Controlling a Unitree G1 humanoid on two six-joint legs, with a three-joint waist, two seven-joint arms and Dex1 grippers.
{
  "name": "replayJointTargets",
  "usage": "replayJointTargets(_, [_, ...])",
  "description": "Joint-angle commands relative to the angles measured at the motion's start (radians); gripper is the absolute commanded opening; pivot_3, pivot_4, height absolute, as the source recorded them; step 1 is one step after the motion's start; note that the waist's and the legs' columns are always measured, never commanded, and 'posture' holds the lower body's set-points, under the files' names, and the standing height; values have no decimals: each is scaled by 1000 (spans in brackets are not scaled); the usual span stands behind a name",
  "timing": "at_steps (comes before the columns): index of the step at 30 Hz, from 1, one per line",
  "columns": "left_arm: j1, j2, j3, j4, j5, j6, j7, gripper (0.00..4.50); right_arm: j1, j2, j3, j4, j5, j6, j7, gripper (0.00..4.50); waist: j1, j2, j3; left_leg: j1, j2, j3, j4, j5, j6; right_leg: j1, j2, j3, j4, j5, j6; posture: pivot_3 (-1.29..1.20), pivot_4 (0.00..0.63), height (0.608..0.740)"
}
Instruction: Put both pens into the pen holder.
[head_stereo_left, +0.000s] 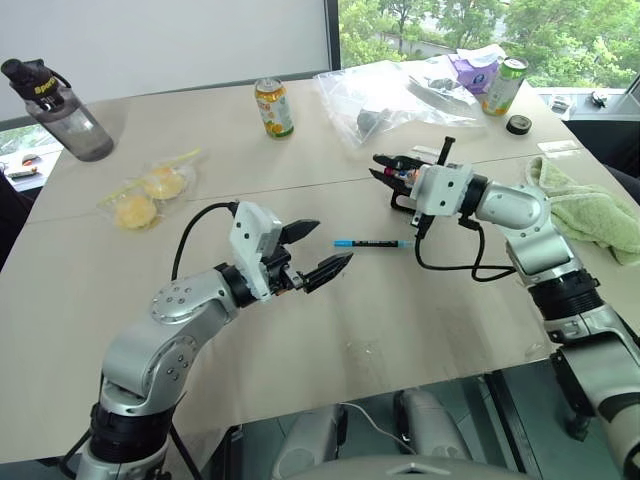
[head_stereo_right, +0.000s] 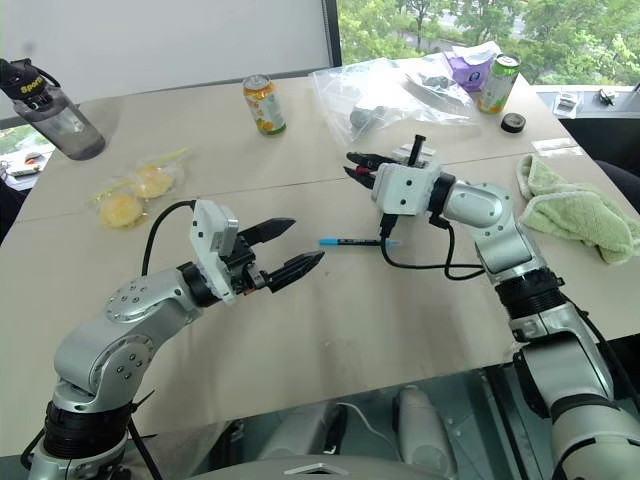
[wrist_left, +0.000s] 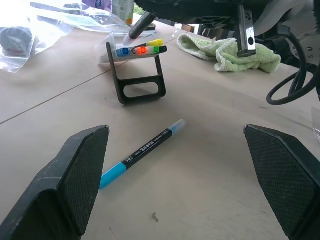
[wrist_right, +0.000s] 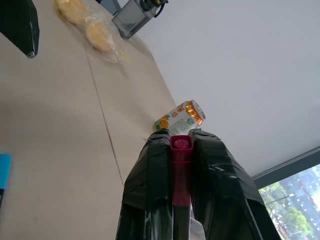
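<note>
A blue-capped pen (head_stereo_left: 373, 243) lies flat on the table between my two grippers and is seen close up in the left wrist view (wrist_left: 142, 152). My left gripper (head_stereo_left: 334, 242) hovers open just left of it, empty, fingers wide apart. My right gripper (head_stereo_left: 380, 165) is shut on the pink-capped pen (wrist_right: 180, 145), whose magenta cap shows between the fingertips. The pen holder (wrist_left: 140, 87), a black frame with a white tray of coloured marker ends, stands on the table directly under that gripper. The right hand hides most of the holder in the head views.
A clear plastic bag (head_stereo_left: 390, 95), an orange can (head_stereo_left: 273, 107) and a green can (head_stereo_left: 503, 86) stand farther back. A green towel (head_stereo_left: 590, 210) lies at the right, wrapped pastries (head_stereo_left: 145, 195) and a water bottle (head_stereo_left: 60, 110) at the left. A black cable (head_stereo_left: 450, 265) hangs from my right wrist.
</note>
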Motion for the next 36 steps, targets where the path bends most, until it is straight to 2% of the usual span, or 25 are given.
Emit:
replayJointTargets(1, [-2, 8, 9, -47, 3, -24, -4, 4478, -52, 10, -9, 92, -60, -136, -55, 15, 0, 0, 0, 0, 0, 0, 0, 0, 0, 0, 0, 0, 0, 0, 0, 0, 150, 739])
replayJointTargets(11, [-9, 14, 20, -58, -1, -20, 8, 4478, -115, 25, -4, 298, -128, -273, -98, 15, -1, 0, 0, 0, 0, 0, 0, 0, 0, 0, 0, 0, 0, 0, 0, 0, 150, 739])
replayJointTargets(13, [-12, 10, 21, -65, -7, -23, 7, 4500, -125, 23, -5, 325, -137, -284, -106, 1040, 0, 0, 0, 0, 0, 0, 0, 0, 0, 0, 0, 0, 0, 0, 0, 0, 150, 739])
replayJointTargets(15, [-17, 5, 23, -70, -15, -29, 6, 4500, -132, 22, -6, 344, -143, -292, -112, 1815, 0, 0, 0, 0, 0, 0, 0, 0, 0, 0, 0, 0, 0, 0, 0, 0, 150, 739])
replayJointTargets(17, [-22, 0, 25, -73, -23, -30, 7, 4500, -135, 22, -9, 357, -145, -296, -116, 2879, -1, 0, 0, 0, 0, 0, 0, 0, 0, 0, 0, 0, 0, 0, 0, 0, 150, 739])
replayJointTargets(18, [-26, 0, 25, -73, -23, -28, 9, 4500, -137, 22, -10, 361, -146, -297, -117, 3205, -1, 0, 0, 0, 0, 0, 0, 0, 0, 0, 0, 1, 0, 0, 0, 0, 150, 739])
replayJointTargets(19, [-29, 1, 23, -71, -22, -27, 10, 4500, -137, 22, -11, 364, -147, -297, -119, 3821, -3, 0, 0, 0, 0, 0, 0, 0, 0, 0, 0, 1, 0, 0, 0, 0, 150, 739])
replayJointTargets(20, [-32, 1, 23, -69, -20, -26, 10, 4500, -138, 21, -12, 365, -148, -296, -121, 4227, -3, 0, 0, 0, 0, 0, 0, 0, 0, 0, 1, 1, 0, 0, 0, 0, 150, 739])
replayJointTargets(21, [-35, 2, 21, -67, -18, -26, 10, 4500, -138, 21, -13, 366, -149, -296, -123, 4442, -4, 0, 0, 0, 0, 0, 0, 0, 0, 0, 1, 1, 0, 0, 0, 0, 150, 739])
replayJointTargets(29, [-47, 5, 21, -59, -18, -22, 5, 4500, -136, 16, -27, 368, -142, -285, -139, 4442, -4, 0, 0, 0, 0, 1, 0, 0, 0, 0, 1, 1, 0, 0, 0, 0, 150, 739])
replayJointTargets(36, [-61, 3, 13, -49, -8, -22, 9, 4500, -156, 48, -92, 382, -75, -185, -180, 4442, -4, 0, 0, 0, 0, 1, 0, 0, 0, 0, 1, 1, 0, 0, 0, 0, 150, 739])
